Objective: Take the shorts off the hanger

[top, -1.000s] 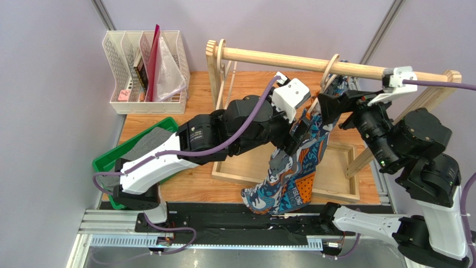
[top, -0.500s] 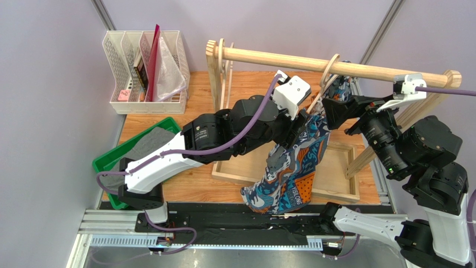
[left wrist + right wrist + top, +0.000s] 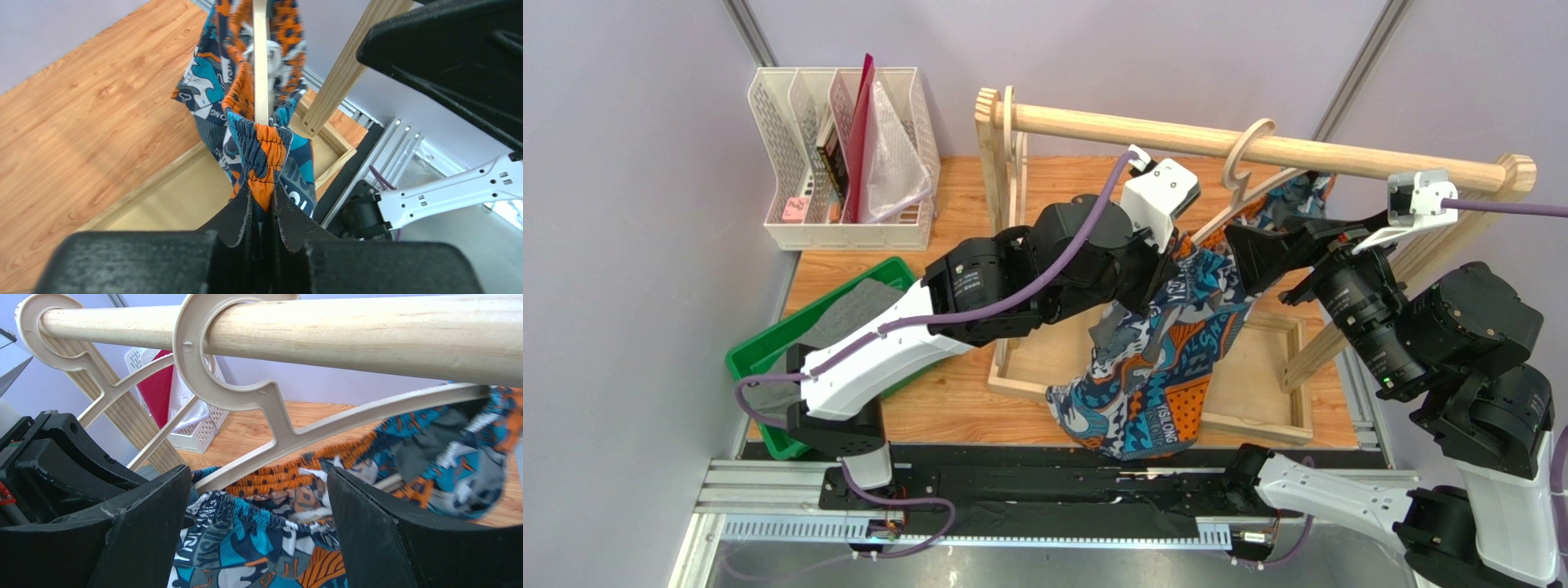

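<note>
- The left gripper (image 3: 261, 199) is pinched shut on the gathered waistband of the patterned shorts (image 3: 265, 144), which are draped on the hanger (image 3: 258, 404).
- The right gripper (image 3: 258, 474) stands wide open and empty, its jaws flanking the hanger's neck under the rod (image 3: 380, 331).
- Step in hand: freeing the waistband. The next move calls for a pull clear of the hanger arm, which may snag.
- Grey shorts (image 3: 852, 312), seemingly, lie in the green bin (image 3: 744, 361).

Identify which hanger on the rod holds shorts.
The right hanger, draped in patterned shorts; the left hanger hangs bare.
</note>
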### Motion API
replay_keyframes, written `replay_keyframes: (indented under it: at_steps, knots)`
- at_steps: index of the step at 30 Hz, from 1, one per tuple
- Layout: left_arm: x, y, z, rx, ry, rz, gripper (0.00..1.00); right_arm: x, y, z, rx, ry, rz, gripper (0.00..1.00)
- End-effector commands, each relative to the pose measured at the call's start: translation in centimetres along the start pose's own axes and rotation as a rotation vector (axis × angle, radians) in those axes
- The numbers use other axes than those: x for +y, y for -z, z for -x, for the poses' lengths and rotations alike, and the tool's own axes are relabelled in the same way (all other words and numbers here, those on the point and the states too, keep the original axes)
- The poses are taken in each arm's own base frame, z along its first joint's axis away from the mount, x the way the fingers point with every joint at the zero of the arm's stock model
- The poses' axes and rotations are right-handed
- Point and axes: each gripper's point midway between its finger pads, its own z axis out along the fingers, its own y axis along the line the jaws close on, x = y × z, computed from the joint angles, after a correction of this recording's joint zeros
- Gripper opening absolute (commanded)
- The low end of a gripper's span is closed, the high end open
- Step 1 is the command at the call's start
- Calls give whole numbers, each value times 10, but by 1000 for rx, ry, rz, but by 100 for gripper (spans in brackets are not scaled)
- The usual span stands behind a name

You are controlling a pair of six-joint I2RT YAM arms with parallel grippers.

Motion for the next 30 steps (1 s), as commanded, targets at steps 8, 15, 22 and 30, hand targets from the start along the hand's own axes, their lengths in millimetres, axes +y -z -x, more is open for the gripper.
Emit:
replay_keyframes:
  at_steps: [8, 15, 22, 30]
  knots:
    - [21, 64, 62, -204, -75, -30, 0, 13, 2, 14, -48, -32, 73, 86]
    - [35, 91, 78, -269, -132, -5, 0, 20, 0, 16, -55, -35, 99, 86]
    - [26, 106, 71, -280, -219, -99, 0, 44, -2, 22, -81, -16, 225, 86]
    - [27, 98, 53, -237, -226, -121, 0, 70, -15, 7, -13, 24, 324, 85]
